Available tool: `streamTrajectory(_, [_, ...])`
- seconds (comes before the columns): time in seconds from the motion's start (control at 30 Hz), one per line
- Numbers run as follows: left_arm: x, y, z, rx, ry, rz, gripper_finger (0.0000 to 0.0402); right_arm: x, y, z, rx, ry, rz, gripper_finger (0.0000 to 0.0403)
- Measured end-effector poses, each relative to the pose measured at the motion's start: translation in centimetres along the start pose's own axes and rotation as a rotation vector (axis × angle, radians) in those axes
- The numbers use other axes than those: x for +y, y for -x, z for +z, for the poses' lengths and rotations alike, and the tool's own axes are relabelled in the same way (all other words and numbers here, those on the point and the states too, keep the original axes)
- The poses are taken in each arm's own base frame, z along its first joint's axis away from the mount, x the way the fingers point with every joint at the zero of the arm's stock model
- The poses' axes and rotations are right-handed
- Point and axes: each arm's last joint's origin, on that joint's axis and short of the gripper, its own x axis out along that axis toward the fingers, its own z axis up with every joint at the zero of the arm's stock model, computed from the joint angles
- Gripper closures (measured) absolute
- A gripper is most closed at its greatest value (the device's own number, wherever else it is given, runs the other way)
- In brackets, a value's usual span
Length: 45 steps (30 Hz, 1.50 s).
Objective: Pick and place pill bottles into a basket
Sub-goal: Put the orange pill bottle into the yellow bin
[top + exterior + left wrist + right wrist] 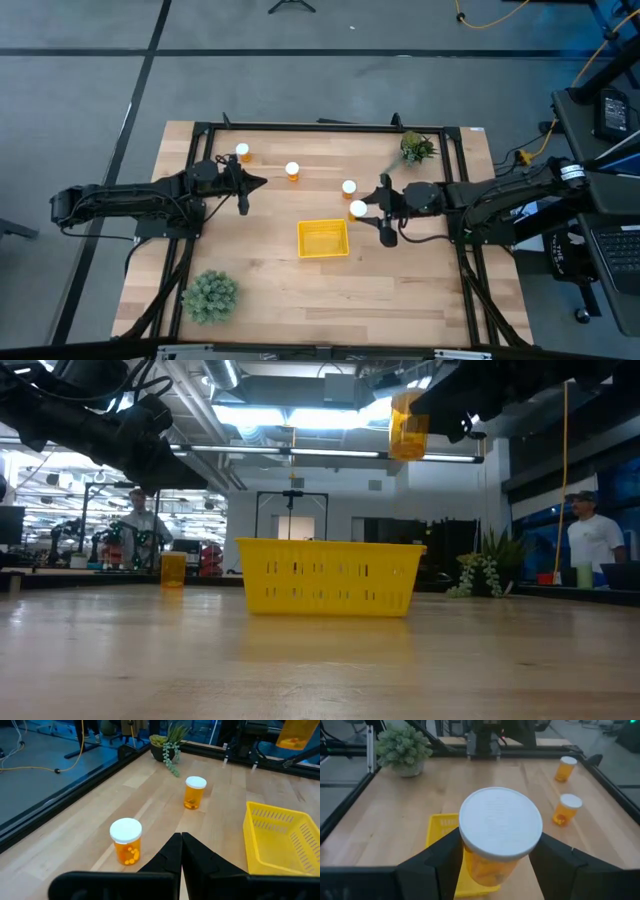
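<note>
My right gripper point(500, 851) is shut on an orange pill bottle with a white cap point(357, 209). It holds the bottle high above the table point(408, 425), just off the far right corner of the yellow basket point(323, 239). The basket stands on its flat bottom. Three more pill bottles stand upright on their bases on the far half of the table point(242, 152), point(292, 170), point(349, 187). My left gripper point(248, 186) is shut and empty. It hovers at the left, pointing toward the bottles point(126, 841), point(195, 792). My right gripper pinches the bottle's orange body point(482, 870) just under the white cap point(500, 822) between its two fingers point(445, 857). One finger is on each side. The fingers come in about level from the table's right. The bottle is upright, cap up, lifted clear of the table.
A green spiky plant point(210, 295) stands at the near left and a trailing plant point(416, 148) at the far right. A black frame point(300, 127) runs around the table. People show in the room behind in the low view point(590, 540).
</note>
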Motion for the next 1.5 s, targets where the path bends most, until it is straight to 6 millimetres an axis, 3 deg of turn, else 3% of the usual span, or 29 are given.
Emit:
streamTrajectory(0.23, [0.0, 0.0, 0.0, 0.000, 0.000, 0.002, 0.0398, 0.5, -2.4, -0.6, -0.015, -0.016, 0.034, 0.0190])
streamTrajectory(0.77, [0.0, 0.0, 0.0, 0.001, 0.000, 0.003, 0.0398, 2.7, -8.5, -4.8, 0.016, 0.023, 0.056, 0.0190])
streamTrajectory(0.97, [0.0, 0.0, -0.1, 0.006, -0.001, 0.003, 0.0398, 2.6, -9.7, -6.6, 0.069, 0.032, 0.000, 0.0190])
streamTrajectory(1.5, [0.0, 0.0, -0.1, 0.007, -0.001, 0.003, 0.0398, 2.7, -10.9, -8.2, 0.101, 0.014, -0.005, 0.0190])
